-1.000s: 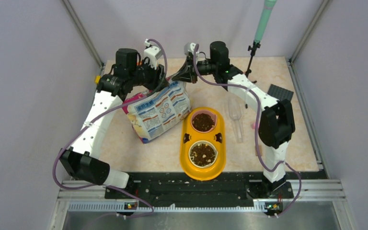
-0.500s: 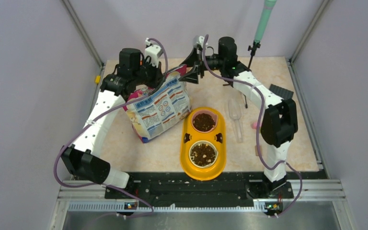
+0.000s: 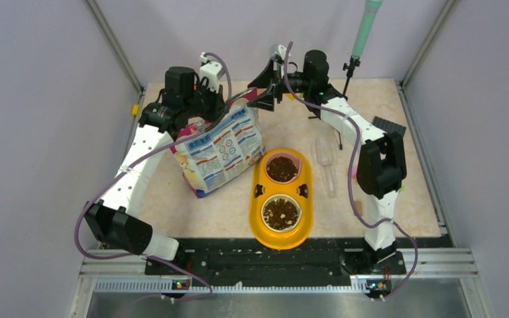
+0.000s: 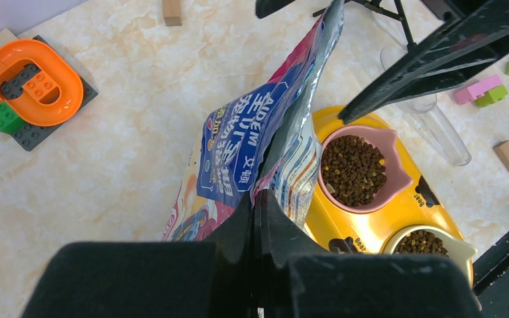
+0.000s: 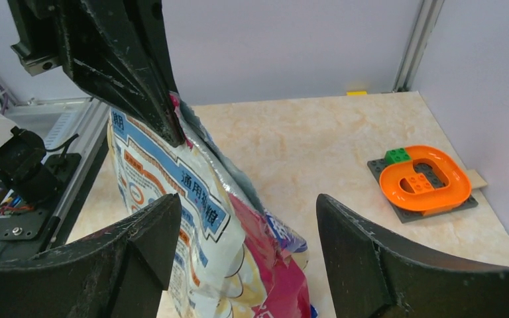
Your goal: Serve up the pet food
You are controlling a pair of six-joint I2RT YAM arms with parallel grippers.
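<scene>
figure: bag handling beside the feeder. the landmark is the yellow plastic double-bowl feeder (image 3: 254, 199). the pet food (image 4: 352, 169), small dark brown dry kibble, already fills the feeder's far pink bowl (image 4: 397, 177) and its near white bowl (image 4: 462, 246). more is presumably inside the glossy magenta-and-blue foil bag (image 3: 222, 151), though none shows there. the bag stands tilted just left of the feeder, its base on the table and its silver-lined mouth raised past the feeder's far-left corner. your left gripper (image 4: 255, 202) has its fingers pressed together, pinching the bag's top edge. your right gripper (image 5: 245, 199) is spread wide above the mouth's other corner, with foil between the fingers but none of it gripped. a clear plastic scoop (image 3: 325, 162) lies just right of the feeder.

with both bowls filled, the step in hand reads as managing the bag rather than pouring, though this cannot be told for certain. hold the mouth uppermost so that nothing spills. let the left pinch carry the bag. lift the right fingers clear of the foil before you swing them. set the bag down on the side away from the feeder.
</scene>
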